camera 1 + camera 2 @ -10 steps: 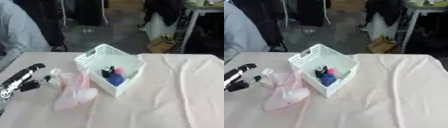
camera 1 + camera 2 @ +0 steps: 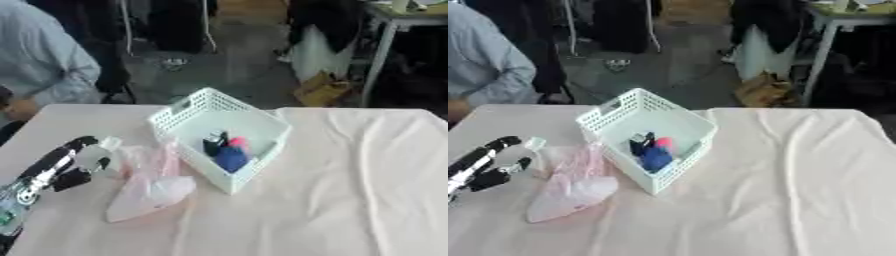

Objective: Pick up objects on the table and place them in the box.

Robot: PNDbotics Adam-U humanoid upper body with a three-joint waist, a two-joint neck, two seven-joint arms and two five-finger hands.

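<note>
One limp pink plastic bag (image 2: 149, 182) lies on the cloth-covered counter (image 2: 350, 190), touching the white lattice plastic box (image 2: 220, 135) to its right. Our left hand (image 2: 66, 165), fingers relaxed, sits beside it; we risk the bag slipping or nudging the box.

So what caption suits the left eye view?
Robot's left hand reaches a pink plastic bag beside a white basket holding small objects.
</note>
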